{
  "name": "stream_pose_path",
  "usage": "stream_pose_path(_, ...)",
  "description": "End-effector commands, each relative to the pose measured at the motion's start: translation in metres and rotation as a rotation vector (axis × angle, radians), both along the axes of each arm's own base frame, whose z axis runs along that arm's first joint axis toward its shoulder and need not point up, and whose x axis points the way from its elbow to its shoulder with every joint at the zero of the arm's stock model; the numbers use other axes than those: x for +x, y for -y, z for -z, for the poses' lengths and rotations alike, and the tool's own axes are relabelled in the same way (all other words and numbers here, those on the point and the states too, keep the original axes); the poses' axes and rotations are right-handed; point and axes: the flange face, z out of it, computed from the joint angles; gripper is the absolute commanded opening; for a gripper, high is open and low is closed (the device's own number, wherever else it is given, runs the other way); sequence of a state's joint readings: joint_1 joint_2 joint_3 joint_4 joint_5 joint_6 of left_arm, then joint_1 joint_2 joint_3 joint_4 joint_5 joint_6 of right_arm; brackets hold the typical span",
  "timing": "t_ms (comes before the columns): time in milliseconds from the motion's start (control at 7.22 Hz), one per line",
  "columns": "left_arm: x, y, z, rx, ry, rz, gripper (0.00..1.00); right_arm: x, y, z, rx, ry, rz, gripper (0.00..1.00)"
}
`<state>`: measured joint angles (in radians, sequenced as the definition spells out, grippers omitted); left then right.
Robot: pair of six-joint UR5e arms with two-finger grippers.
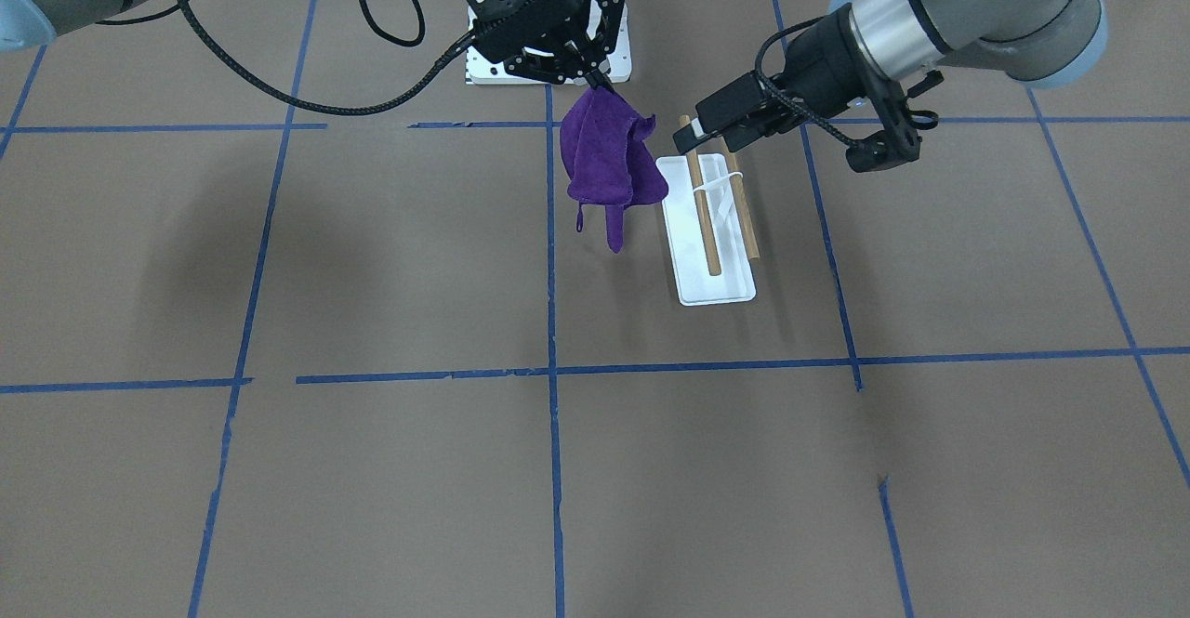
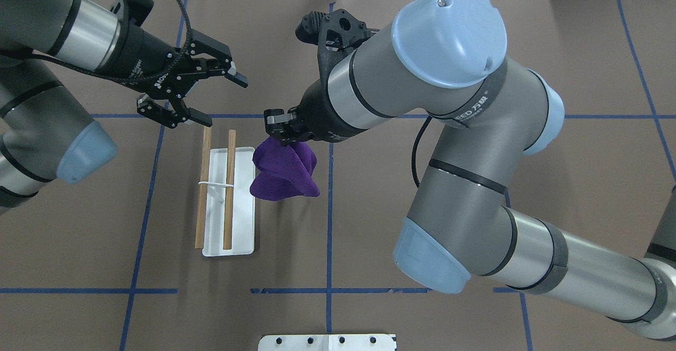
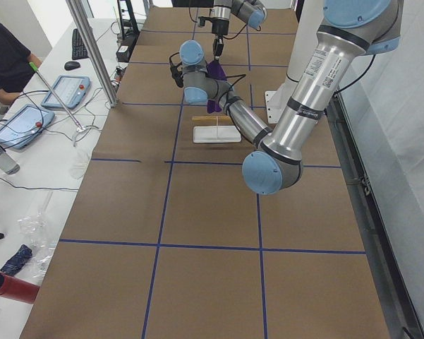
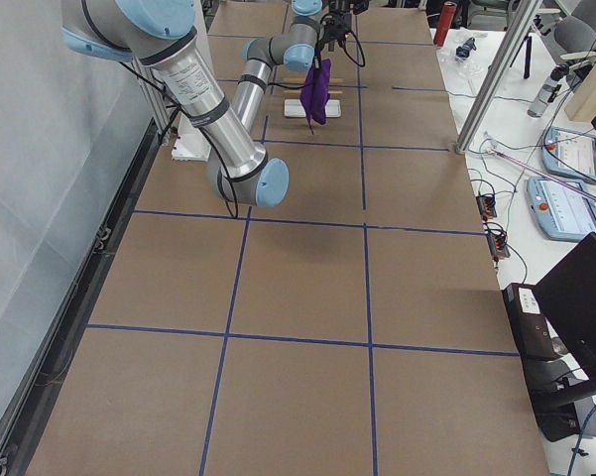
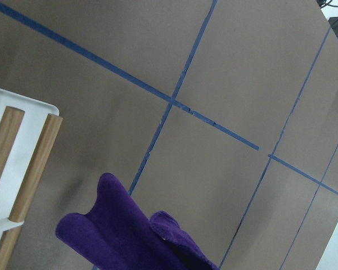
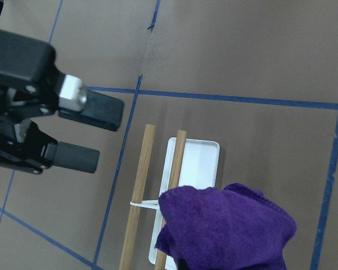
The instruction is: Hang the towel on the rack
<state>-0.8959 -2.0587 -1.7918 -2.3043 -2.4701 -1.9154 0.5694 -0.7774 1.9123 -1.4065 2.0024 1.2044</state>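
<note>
right gripper (image 1: pixel 593 81) pinching towel (image 1: pixel 609 158) by top | left gripper (image 2: pixel 224 103) wide, empty, by rack (image 2: pixel 240 224) | risk: bunched towel catching one dowel (image 2: pixel 228 182), sliding off, or nudging rack

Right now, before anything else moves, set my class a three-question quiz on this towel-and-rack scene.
1. True or false: the towel already hangs over the rack.
2. Which arm holds the towel up off the table? A: left. B: right.
3. Fill in the missing word: the left arm's fingers are ____ (open or shut).

Key: 1 false, it hangs in the air beside the rack; 2 B; 3 open.
</note>
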Motion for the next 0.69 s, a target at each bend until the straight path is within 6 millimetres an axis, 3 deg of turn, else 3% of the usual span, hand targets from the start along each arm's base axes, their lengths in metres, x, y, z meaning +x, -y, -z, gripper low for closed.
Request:
stream_pose_path(0, 0.015, 0.001, 0.016, -0.043, -0.011, -0.012, 0.92, -0.003, -0.003, 0.000, 0.002, -0.001, 0.000, 0.00)
stream_pose_path(415, 0.045, -0.020, 0.037, -0.068, -0.032, -0.074, 0.83, -0.006, -0.005, 0.000, 0.003, -0.003, 0.007, 0.00)
stream_pose_path(554, 0.051, -0.024, 0.042, -0.074, -0.037, -0.084, 0.72, -0.006, -0.005, 0.001, 0.004, -0.001, 0.007, 0.00)
